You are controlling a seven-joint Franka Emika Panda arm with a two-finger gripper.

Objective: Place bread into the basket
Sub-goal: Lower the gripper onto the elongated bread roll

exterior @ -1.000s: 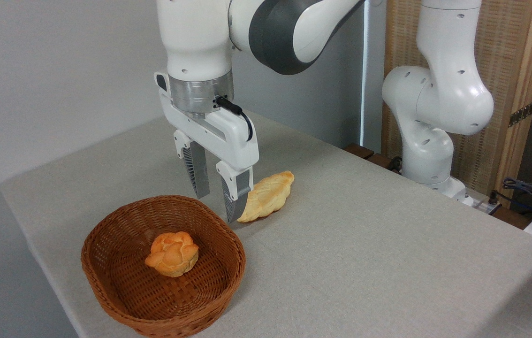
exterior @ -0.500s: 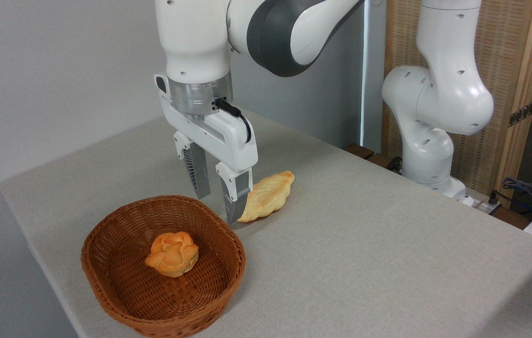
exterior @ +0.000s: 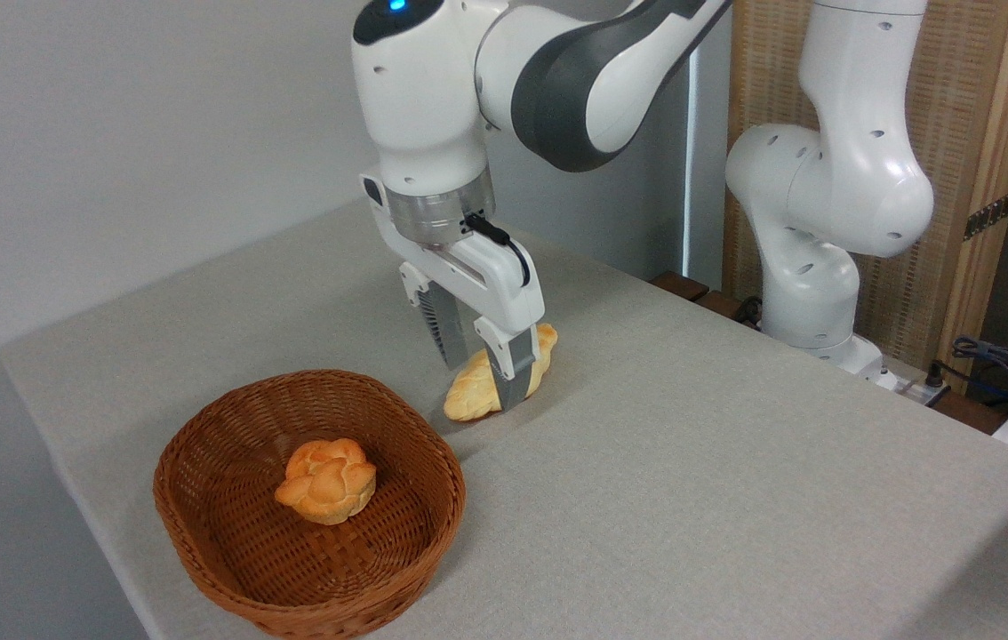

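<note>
The bread (exterior: 468, 397), a long pale-golden pastry with scored ridges, lies on the grey tablecloth just behind and to the right of the basket. My gripper (exterior: 479, 386) has come down over its middle and stands open, one finger on the far side and the near finger (exterior: 509, 378) in front, hiding the pastry's centre. Both ends of the bread still show and it rests on the table. The oval reddish-brown wicker basket (exterior: 326, 376) sits at the front left.
A small round orange knotted bun (exterior: 326, 480) lies inside the basket. The arm's white base (exterior: 811, 293) stands at the back right, with cables (exterior: 1002, 364) beside it. The table's left edge runs close to the basket.
The gripper has moved right and slightly down from beside the basket's far rim to straddle the bread. The bread, the basket and the bun have not moved.
</note>
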